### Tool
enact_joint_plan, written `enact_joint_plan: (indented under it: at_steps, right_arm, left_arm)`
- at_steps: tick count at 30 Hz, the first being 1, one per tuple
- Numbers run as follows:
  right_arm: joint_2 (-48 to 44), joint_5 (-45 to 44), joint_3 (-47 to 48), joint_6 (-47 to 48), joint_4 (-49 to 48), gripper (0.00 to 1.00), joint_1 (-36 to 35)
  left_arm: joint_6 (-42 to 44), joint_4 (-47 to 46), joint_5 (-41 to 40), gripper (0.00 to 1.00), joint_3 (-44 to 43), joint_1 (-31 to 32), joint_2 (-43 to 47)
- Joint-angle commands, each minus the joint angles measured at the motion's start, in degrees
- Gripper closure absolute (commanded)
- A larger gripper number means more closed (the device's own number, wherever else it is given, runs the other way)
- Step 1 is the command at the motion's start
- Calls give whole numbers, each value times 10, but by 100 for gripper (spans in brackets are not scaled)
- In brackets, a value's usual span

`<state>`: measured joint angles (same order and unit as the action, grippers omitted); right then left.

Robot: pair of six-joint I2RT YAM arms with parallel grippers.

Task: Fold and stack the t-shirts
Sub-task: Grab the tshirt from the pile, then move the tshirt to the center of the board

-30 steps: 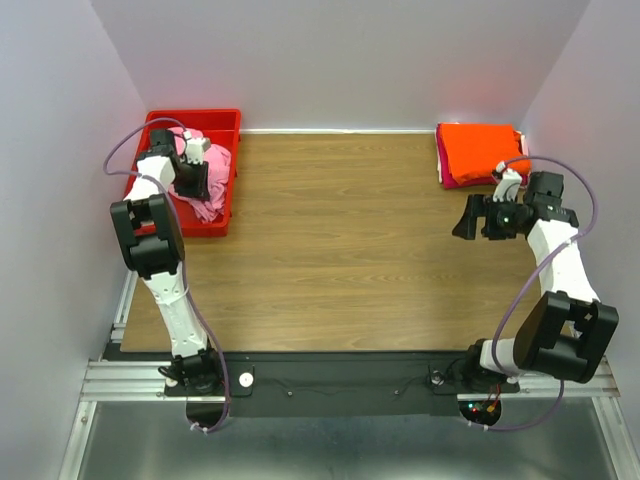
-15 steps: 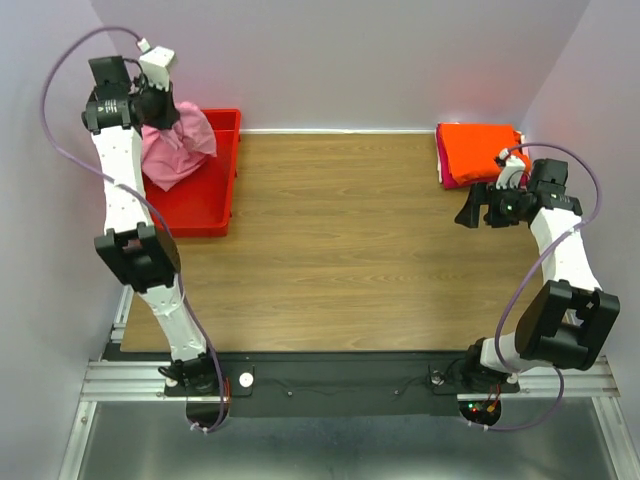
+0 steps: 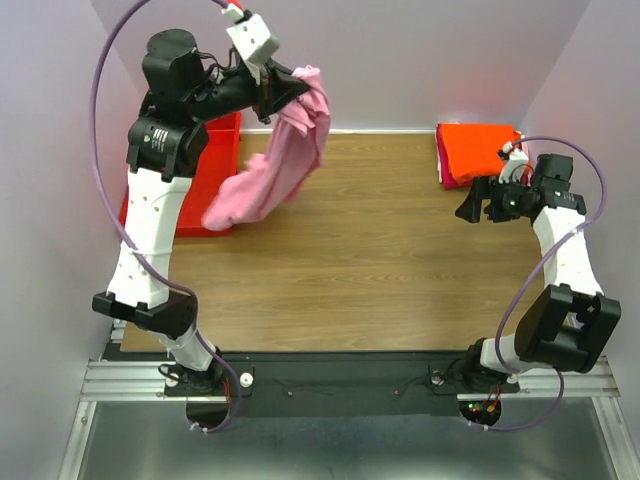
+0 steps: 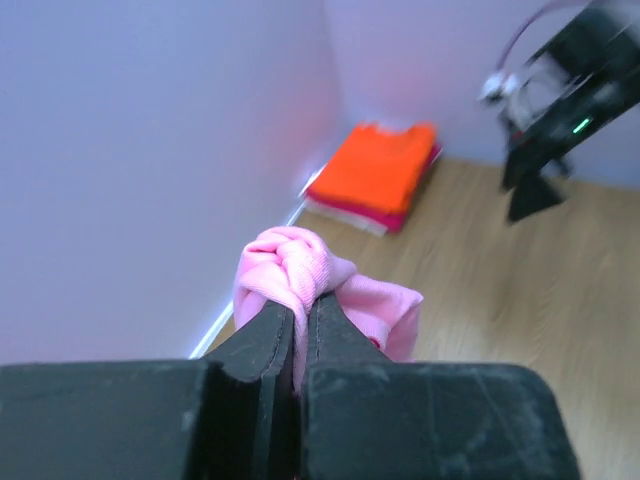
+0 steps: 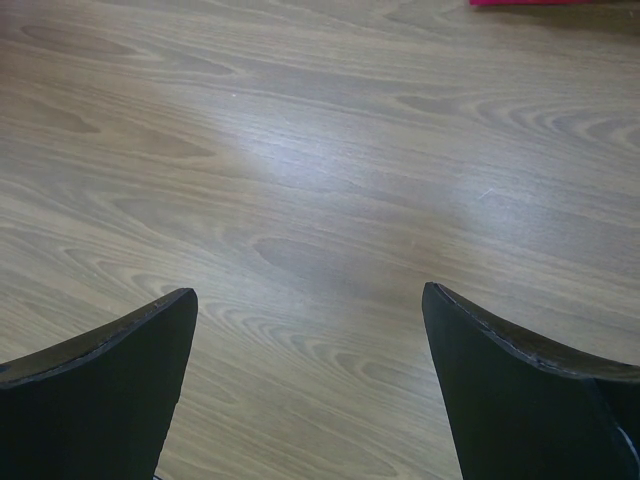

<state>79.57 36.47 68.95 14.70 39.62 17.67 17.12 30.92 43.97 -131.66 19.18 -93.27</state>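
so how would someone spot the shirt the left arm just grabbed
Look at the far left of the wooden table, by the red tray. The left gripper holds a light pink t-shirt hanging crumpled in the air. The orange t-shirt lies folded far right.

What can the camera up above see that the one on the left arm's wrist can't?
Only the top view shows the red tray, both whole arms, and how the light pink t-shirt hangs down over the wooden table. Only the left wrist view shows the left gripper close up, its jaws pinched shut on a bunched fold of that shirt. Both show the pink shirt, the folded orange t-shirt stacked on a darker one, the table and the right gripper.
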Motion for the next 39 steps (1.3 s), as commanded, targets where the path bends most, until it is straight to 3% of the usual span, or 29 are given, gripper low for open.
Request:
enact_joint_plan:
  at_steps: [1, 3, 6, 9, 12, 15, 19, 20, 21, 22, 24, 25, 26, 27, 29, 33, 35, 39]
  right_arm:
    - [-30, 13, 12, -6, -10, 0, 3]
    - [-35, 14, 9, -7, -10, 0, 3]
    - [-35, 17, 6, -11, -10, 0, 3]
    - [-31, 23, 5, -14, -10, 0, 3]
    - [-30, 25, 4, -12, -10, 0, 3]
    - [-33, 13, 3, -8, -8, 0, 3]
    - [-49, -19, -6, 21, 1, 0, 3]
    - [-55, -24, -9, 30, 5, 0, 3]
    - [-56, -26, -12, 40, 9, 0, 3]
    - [-56, -29, -13, 60, 27, 0, 3]
    - [-43, -31, -4, 98, 76, 0, 3]
    - [-36, -25, 1, 114, 97, 0, 3]
    - [-28, -22, 6, 130, 116, 0, 3]
    - [-17, -16, 13, 146, 135, 0, 3]
    - [-5, 11, 20, 202, 202, 1, 3]
    - [3, 9, 1, 267, 263, 18, -30]
    - [-9, -29, -22, 264, 247, 28, -80]
    - [-30, -120, -86, 249, 192, 37, -195]
  left_arm:
    - [-205, -294, 116, 100, 1, 5, 60]
    - [-311, -419, 120, 100, -15, 5, 64]
    - [-391, -520, 124, 100, -39, 4, 57]
    - [-411, -549, 120, 100, -35, 5, 57]
    - [-383, -540, 151, 100, 44, 3, 79]
    - [-297, -446, 167, 96, 268, 0, 149]
    - [-107, -275, 98, 83, 462, -49, 210]
    - [-106, -245, 96, 79, 493, -64, 213]
    - [-37, -208, 83, 74, 517, -79, 212]
    - [-1, -137, 28, 73, 552, -90, 201]
    - [67, -59, -17, 58, 591, -119, 167]
    - [75, -48, -50, 56, 603, -131, 158]
    - [80, -41, -49, 54, 613, -150, 150]
    - [84, -38, -47, 42, 622, -183, 145]
    - [105, -31, -51, 32, 634, -187, 135]
    - [142, -10, -49, 28, 630, -187, 123]
    - [155, -2, -42, 28, 627, -187, 115]
    - [175, 40, -27, 30, 612, -187, 80]
